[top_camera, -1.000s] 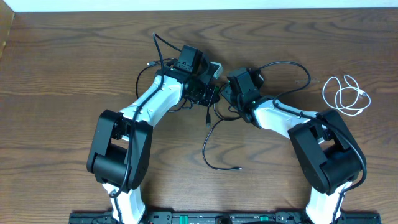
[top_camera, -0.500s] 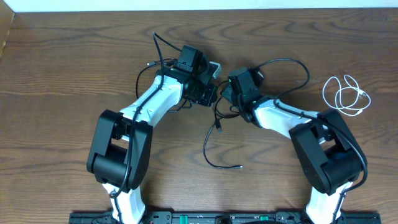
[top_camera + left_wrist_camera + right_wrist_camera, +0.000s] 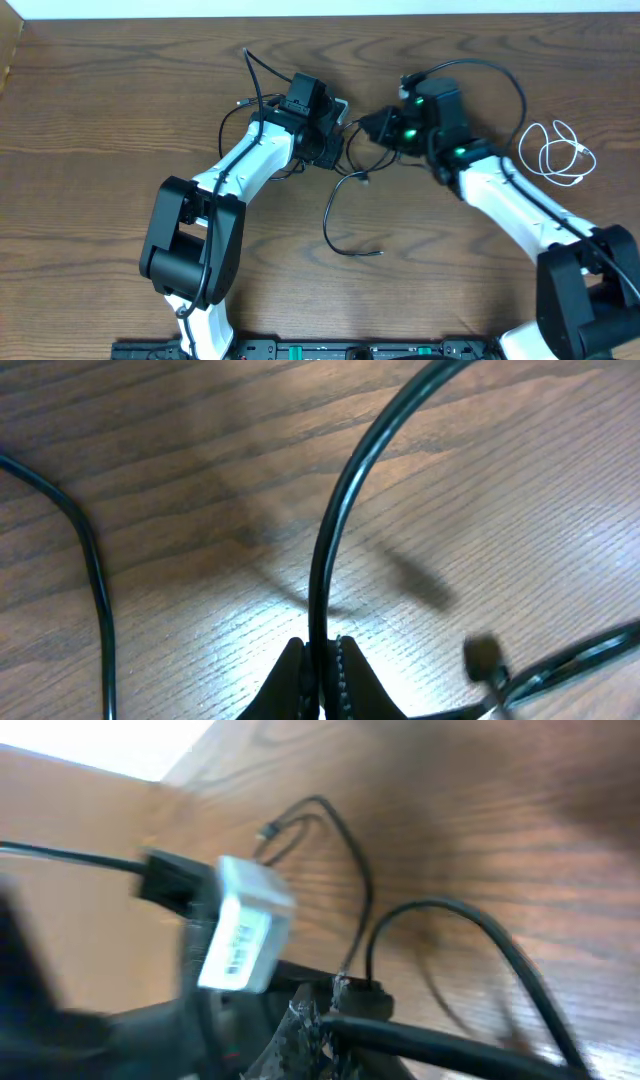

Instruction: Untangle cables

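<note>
The left hand (image 3: 321, 670) pinches the black cable (image 3: 330, 550) between closed fingertips above the wooden counter (image 3: 200, 460).

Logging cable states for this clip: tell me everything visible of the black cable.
The black cable is a thin, rubbery-looking cord. The left gripper is shut on it; the right gripper seems shut on it too, though that view is blurred. A short stretch spans between them, and the rest curves loosely onto the wooden table, ending in a small plug. The white cable lies apart.
</note>
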Robot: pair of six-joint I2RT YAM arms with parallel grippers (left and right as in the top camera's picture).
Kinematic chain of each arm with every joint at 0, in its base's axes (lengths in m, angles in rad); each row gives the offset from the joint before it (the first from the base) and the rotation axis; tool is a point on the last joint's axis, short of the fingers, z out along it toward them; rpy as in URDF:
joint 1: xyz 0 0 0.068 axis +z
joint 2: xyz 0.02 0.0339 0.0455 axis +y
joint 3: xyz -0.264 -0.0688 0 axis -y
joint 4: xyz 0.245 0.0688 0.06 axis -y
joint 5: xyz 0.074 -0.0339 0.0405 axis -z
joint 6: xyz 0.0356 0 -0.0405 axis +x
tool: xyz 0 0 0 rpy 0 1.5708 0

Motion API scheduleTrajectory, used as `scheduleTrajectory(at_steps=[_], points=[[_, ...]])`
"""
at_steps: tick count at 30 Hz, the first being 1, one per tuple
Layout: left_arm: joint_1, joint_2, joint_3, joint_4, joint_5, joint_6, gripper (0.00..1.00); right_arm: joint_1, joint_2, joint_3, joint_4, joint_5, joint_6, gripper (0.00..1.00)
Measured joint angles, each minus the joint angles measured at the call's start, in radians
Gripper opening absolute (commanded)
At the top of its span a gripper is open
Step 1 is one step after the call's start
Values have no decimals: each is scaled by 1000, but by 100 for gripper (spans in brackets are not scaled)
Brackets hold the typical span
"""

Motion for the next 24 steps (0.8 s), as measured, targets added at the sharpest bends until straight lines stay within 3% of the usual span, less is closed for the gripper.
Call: scheduleTrajectory(at_steps=[7,16,24], points=[[0,0,0,0,-3,0,7,-163,-5,0,-3,-214,-14,1],[-1,0,0,2,-3,0,7,-312,-5,0,-139,-304,-40,1],[-1,0,0,1,-6,0,7,-373,-5,0,-146,-448,-71,1]])
